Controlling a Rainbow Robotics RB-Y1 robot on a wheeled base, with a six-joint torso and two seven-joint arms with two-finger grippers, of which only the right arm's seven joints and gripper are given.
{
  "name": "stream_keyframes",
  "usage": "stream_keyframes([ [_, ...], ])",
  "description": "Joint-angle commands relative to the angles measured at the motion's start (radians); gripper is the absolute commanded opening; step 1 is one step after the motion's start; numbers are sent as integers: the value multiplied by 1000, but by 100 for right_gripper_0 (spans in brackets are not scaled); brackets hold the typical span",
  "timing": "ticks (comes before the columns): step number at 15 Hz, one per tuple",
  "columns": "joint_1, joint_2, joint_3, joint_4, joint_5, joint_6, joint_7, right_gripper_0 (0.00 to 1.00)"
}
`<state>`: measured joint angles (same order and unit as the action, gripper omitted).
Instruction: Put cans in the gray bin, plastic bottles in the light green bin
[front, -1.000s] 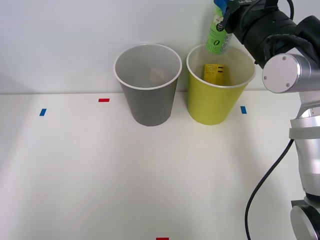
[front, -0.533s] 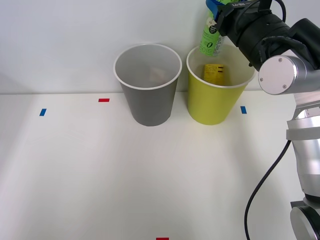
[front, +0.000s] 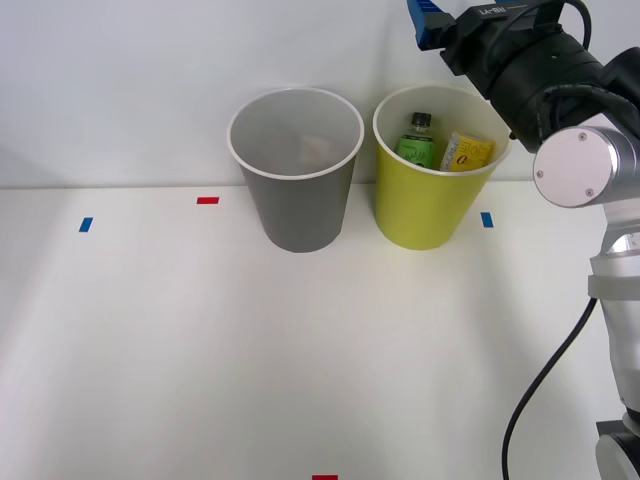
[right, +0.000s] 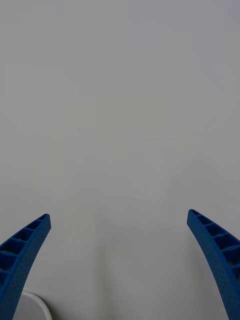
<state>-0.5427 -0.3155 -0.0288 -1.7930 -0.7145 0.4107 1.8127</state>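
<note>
Both plastic bottles (front: 418, 141) lie below spread fingers (front: 424, 20).

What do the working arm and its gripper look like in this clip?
The right arm has a black fabric-like cover over its forearm, then silver-gray metal links with a round, flat joint cap. A black cable hangs beside it. The right gripper has two blue, ribbed, curved fingers with dotted inner faces.

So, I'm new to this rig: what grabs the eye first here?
Two round tapered wastebaskets side by side on the white table: the gray bin, and to its right the light green bin holding the green-label plastic bottle and yellow-label bottle. Above it, the right gripper is open, empty.
</note>
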Motion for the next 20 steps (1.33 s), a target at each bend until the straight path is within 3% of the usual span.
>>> stream_keyframes([
  [1, 116, -31, 13, -103, -20, 0, 3, 92],
  [11, 701, -203, 13, -502, -19, -139, -12, 92],
  [20, 1139, -206, 12, -569, -19, -300, 5, 92],
])
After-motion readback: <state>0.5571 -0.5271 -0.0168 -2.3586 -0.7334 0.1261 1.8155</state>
